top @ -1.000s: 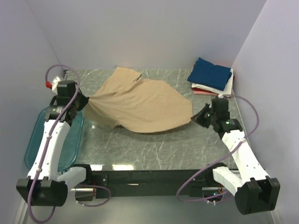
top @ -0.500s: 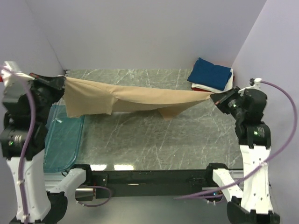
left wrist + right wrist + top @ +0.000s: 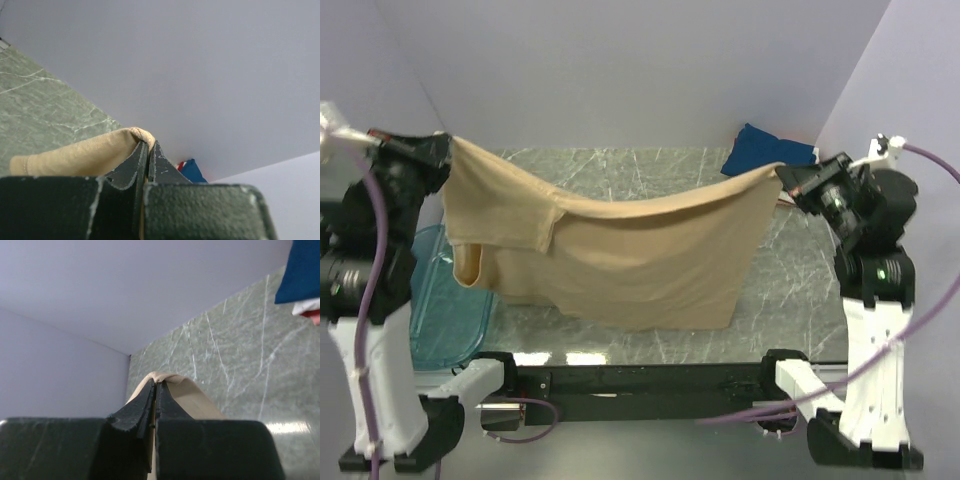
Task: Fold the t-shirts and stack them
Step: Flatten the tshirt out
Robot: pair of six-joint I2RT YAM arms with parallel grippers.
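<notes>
Marble table (image 3: 620, 165), tan t-shirt (image 3: 640, 255) now raised, hanging open, left hand (image 3: 445, 148) and right hand (image 3: 786, 178) pinching its top edge.

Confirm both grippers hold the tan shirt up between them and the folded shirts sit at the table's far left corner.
No: the top view shows the folded shirts at the table's far right corner. The left gripper and right gripper do hold the tan shirt up.

A plain tan t-shirt (image 3: 620, 260) hangs spread in the air, one top corner pinched in the left gripper (image 3: 447, 146) and the other in the right gripper (image 3: 783, 176), sagging between them. A folded navy t-shirt (image 3: 760, 148) lies just beyond the right gripper.
</notes>
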